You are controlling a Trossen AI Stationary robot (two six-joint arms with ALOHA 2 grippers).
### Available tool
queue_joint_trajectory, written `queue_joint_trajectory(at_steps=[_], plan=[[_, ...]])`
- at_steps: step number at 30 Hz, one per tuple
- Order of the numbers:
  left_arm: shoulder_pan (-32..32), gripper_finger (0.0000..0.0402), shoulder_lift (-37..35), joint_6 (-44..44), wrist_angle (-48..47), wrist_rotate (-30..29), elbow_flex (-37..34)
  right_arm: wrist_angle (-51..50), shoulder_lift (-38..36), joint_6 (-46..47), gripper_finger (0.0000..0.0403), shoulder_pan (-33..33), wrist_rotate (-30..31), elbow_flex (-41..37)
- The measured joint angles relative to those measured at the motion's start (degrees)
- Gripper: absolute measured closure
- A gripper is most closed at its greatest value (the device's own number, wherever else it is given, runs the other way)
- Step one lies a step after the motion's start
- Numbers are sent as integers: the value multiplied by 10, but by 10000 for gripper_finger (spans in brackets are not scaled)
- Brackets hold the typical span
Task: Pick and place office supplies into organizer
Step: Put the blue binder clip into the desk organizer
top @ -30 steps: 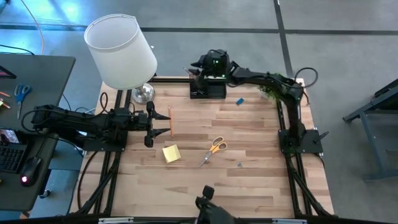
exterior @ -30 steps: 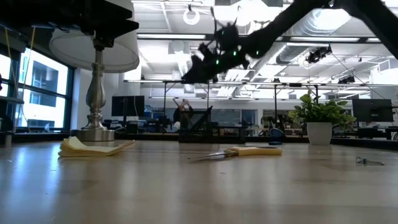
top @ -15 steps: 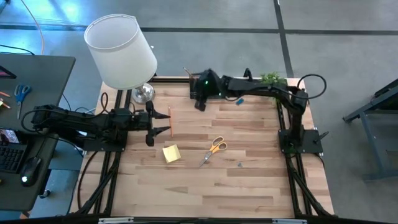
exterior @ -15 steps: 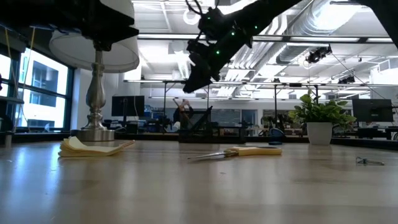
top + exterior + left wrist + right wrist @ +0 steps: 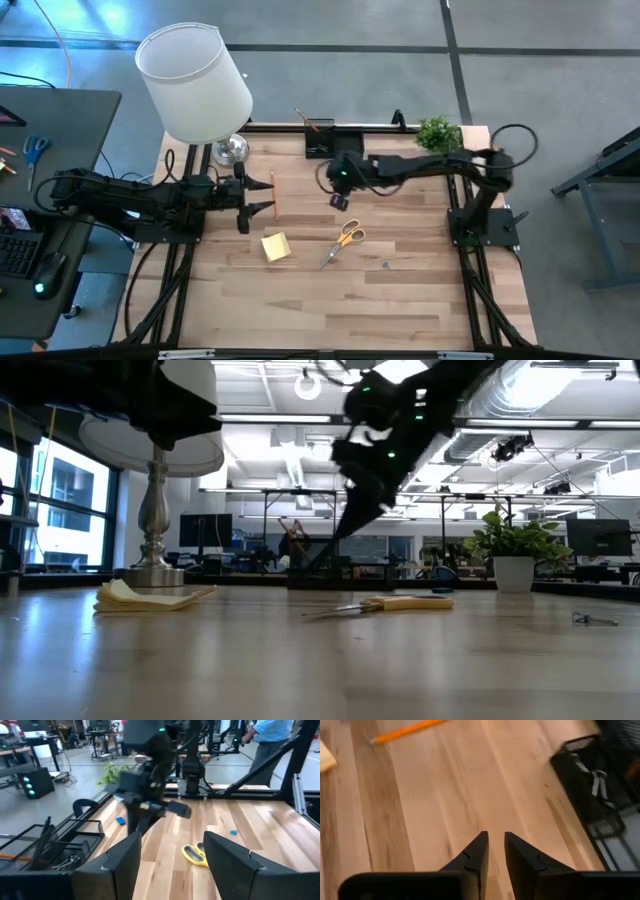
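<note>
The black organizer [image 5: 333,140] stands at the table's far edge, an orange pencil [image 5: 303,120] sticking up out of it. My right gripper [image 5: 338,200] hangs above bare wood just near of it, pointing down at a slant, its fingers [image 5: 476,851] a narrow gap apart with nothing between. Orange-handled scissors [image 5: 345,240] and a yellow sticky-note pad [image 5: 275,246] lie flat mid-table. Another orange pencil [image 5: 273,195] lies by my left gripper [image 5: 262,198], which waits open and level at the table's left. A blue eraser [image 5: 120,820] lies near the organizer.
A white-shaded lamp [image 5: 195,80] stands at the far left corner and a small green plant [image 5: 437,132] at the far right. A tiny clip [image 5: 385,265] lies right of the scissors. A person shows in the room beyond the table.
My right gripper has come away from above the organizer toward the table's near edge, sinking and tipping its fingers downward. It now hangs over the wood between the organizer and the scissors.
</note>
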Motion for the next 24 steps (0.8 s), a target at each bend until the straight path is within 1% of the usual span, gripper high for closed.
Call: queue_joint_trajectory(at_steps=[3, 7, 10, 12, 14, 19, 21, 24], plan=[[0, 197, 0, -4, 3, -22, 0, 54, -54, 35, 352, 5, 28, -75], [0, 197, 0, -14, 4, -30, 0, 62, -118, 92, 350, 7, 109, -158], [0, 197, 0, -15, 4, -30, 0, 71, -150, 152, 345, 5, 135, -217], [0, 197, 0, -15, 4, -30, 0, 91, -166, 175, 340, 8, 121, -252], [0, 197, 0, -15, 4, -30, 0, 108, -180, 192, 335, 17, 87, -280], [0, 197, 0, -14, -4, -30, 0, 118, -216, 231, 329, 66, 9, -310], [0, 197, 0, -14, -8, -30, 0, 112, -230, 248, 329, 93, 0, -312], [0, 197, 0, -13, -13, -30, 0, 111, -248, 274, 329, 139, 22, -310]])
